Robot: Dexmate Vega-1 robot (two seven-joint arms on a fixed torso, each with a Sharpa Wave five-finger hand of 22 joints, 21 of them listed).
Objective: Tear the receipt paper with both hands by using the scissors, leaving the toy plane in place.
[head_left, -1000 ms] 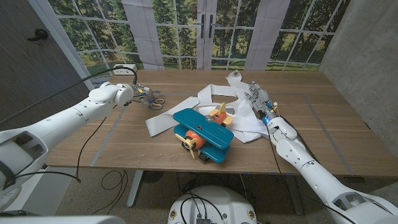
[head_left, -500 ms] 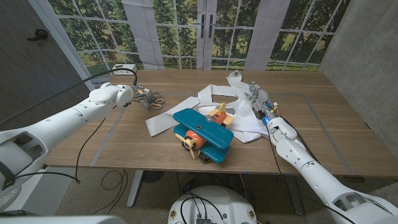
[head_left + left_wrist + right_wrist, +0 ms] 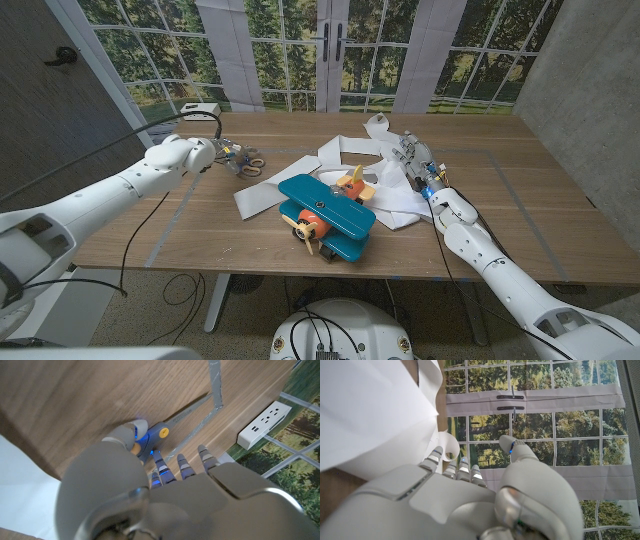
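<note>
L hand [image 3: 222,152] sits on the grey, yellow-handled scissors [image 3: 247,163], grip unclear; blades run away along table. R hand [image 3: 412,154], fingers apart, beside white receipt paper [image 3: 335,150].

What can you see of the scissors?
The scissors lie flat on the wooden table, just behind the paper's left end, apart from it. Handles look yellowish-tan; the left wrist view shows grey metal blades with a yellow pivot. The left hand is at the handles, thumb touching near the pivot. A firm grip cannot be confirmed.
</note>
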